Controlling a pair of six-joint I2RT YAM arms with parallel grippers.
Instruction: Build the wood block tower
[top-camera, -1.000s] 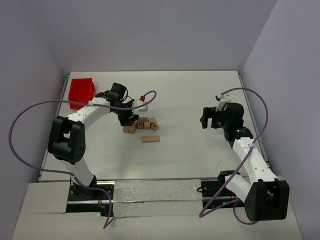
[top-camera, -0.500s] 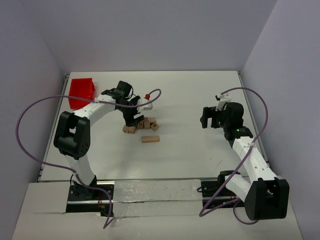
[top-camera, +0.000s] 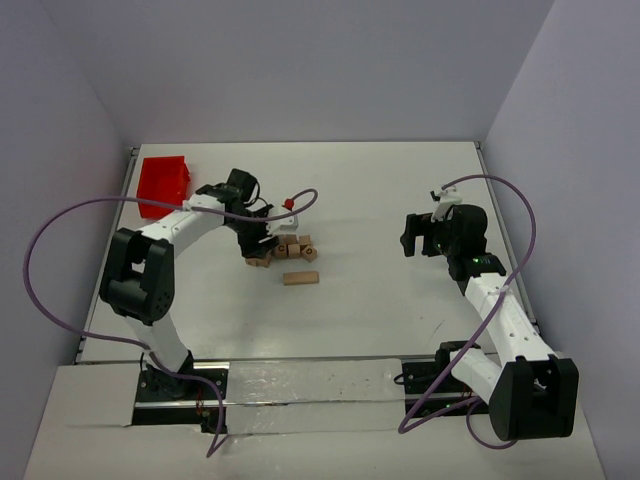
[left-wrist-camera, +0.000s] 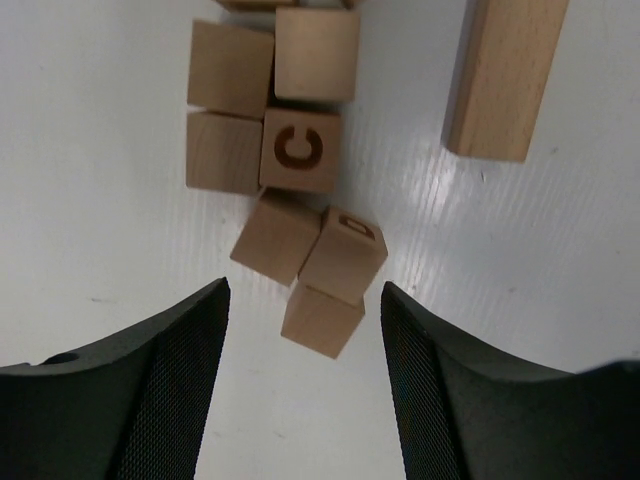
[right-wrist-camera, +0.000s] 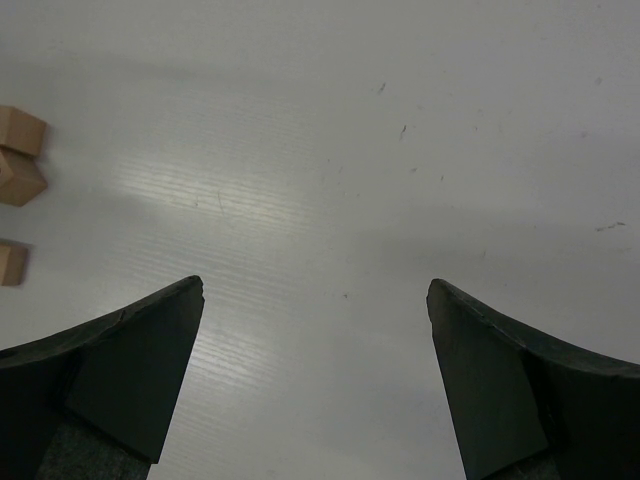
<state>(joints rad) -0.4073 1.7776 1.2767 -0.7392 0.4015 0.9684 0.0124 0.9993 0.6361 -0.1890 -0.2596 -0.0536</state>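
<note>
The left gripper (left-wrist-camera: 302, 290) has its fingers spread wide and holds nothing. The nearest of the wooden cubes (left-wrist-camera: 322, 320) shows in the gap between the tips, touched by neither. The rest cluster on the table (left-wrist-camera: 100, 250) toward twelve o'clock, the C cube (left-wrist-camera: 300, 150) among them. A long block (left-wrist-camera: 505, 75) lies apart at one o'clock. The right gripper (right-wrist-camera: 315, 288) is spread wide and empty, well apart at three o'clock from the cluster. A red bin (top-camera: 163, 182) sits at ten o'clock from it
</note>
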